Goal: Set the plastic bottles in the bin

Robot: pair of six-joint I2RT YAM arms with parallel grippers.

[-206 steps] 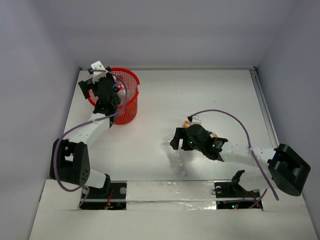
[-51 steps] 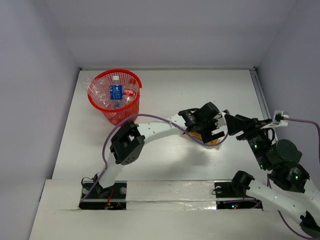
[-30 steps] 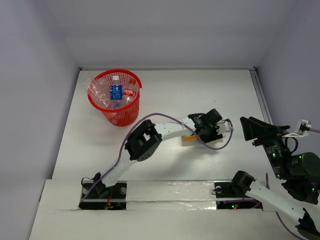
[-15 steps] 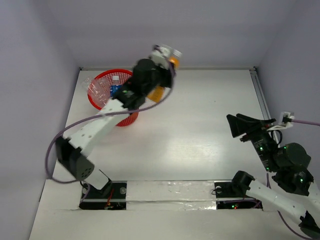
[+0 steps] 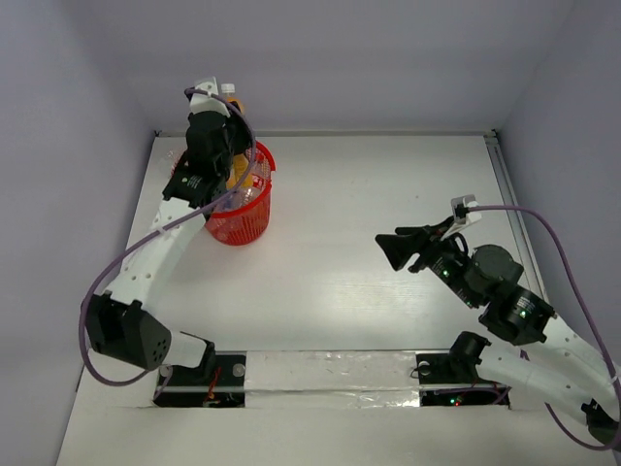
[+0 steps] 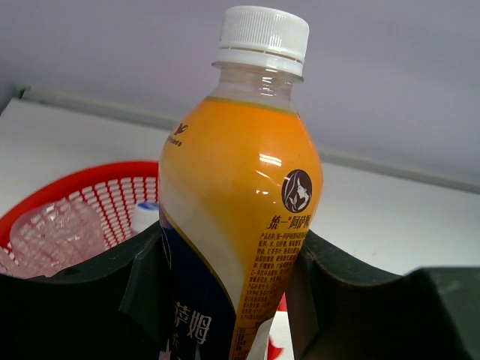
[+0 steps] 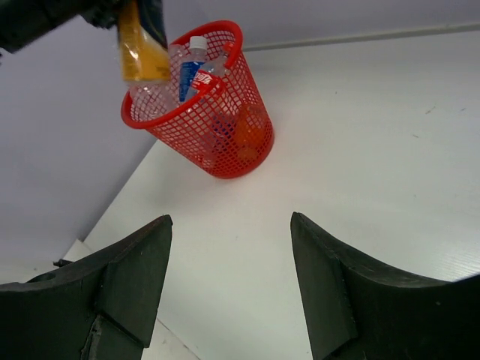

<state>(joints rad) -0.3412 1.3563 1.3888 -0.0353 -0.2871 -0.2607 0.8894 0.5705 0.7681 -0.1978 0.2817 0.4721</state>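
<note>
Top external shows white table (image 5: 388,194), red bin (image 5: 243,225), lilac walls (image 5: 340,58).

Brand, on the orange bottle (image 6: 238,187) beside its round emblem (image 6: 297,190): "统一阿萨姆", dark characters.
Big lettering, on the dark label (image 6: 187,289) low down: white "萨姆", and the bottle's curve cuts it off at the left.
Fine print under the emblem: too small to read.

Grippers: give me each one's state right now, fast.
Left gripper: closed on the orange bottle, over the bin.
Right gripper: open, holding nothing.
</note>
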